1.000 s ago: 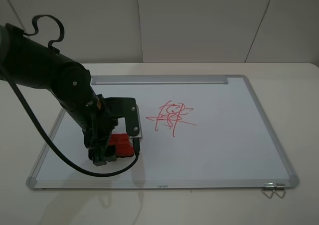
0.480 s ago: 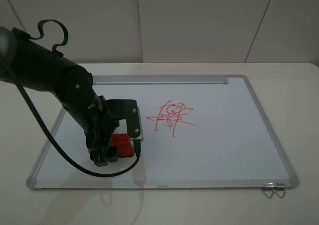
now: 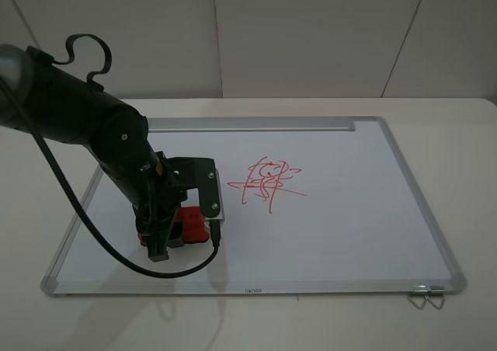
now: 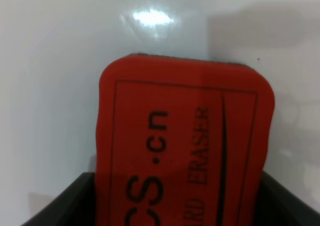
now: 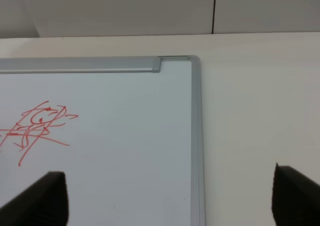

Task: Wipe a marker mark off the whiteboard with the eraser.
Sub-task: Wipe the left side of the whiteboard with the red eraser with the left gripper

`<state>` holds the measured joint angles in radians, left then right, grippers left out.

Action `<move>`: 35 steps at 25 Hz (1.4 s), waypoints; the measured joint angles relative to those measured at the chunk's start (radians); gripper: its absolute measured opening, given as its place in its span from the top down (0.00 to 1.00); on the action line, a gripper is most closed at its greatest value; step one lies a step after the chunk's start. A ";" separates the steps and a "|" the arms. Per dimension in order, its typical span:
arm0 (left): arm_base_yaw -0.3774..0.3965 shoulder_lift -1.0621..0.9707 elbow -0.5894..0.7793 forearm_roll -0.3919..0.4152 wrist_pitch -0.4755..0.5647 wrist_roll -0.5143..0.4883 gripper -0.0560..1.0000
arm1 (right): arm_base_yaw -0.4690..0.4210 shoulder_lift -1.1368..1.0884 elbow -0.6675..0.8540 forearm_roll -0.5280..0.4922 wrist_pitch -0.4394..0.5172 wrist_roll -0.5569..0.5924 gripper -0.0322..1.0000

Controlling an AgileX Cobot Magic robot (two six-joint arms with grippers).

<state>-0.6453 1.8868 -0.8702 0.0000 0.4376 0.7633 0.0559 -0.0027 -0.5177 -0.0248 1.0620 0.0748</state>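
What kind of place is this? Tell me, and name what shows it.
Likely a robot lab test bench, not a classroom: the whiteboard lies flat on a plain white table, bare white wall panels stand behind, and a black robot arm holds a red eraser on the board.

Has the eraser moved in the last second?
No. The eraser has stayed in place in the exterior high view, left of the red marker mark, which stays put on the whiteboard.
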 joint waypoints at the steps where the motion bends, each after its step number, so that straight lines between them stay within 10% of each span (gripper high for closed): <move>1: 0.000 0.000 0.000 0.000 0.000 0.000 0.40 | 0.000 0.000 0.000 0.000 0.000 0.000 0.27; 12: 0.000 -0.015 0.002 0.000 0.003 -0.034 0.40 | 0.000 0.000 0.000 0.000 0.000 0.000 0.27; 26: 0.000 -0.175 0.002 0.007 0.171 -0.608 0.40 | 0.000 0.000 0.000 0.000 0.000 0.000 0.27; 35: 0.000 -0.175 0.002 0.014 0.260 -0.809 0.40 | 0.000 0.000 0.000 0.000 0.000 0.000 0.27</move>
<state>-0.6453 1.7115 -0.8679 0.0145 0.6973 -0.0460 0.0559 -0.0027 -0.5177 -0.0248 1.0620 0.0748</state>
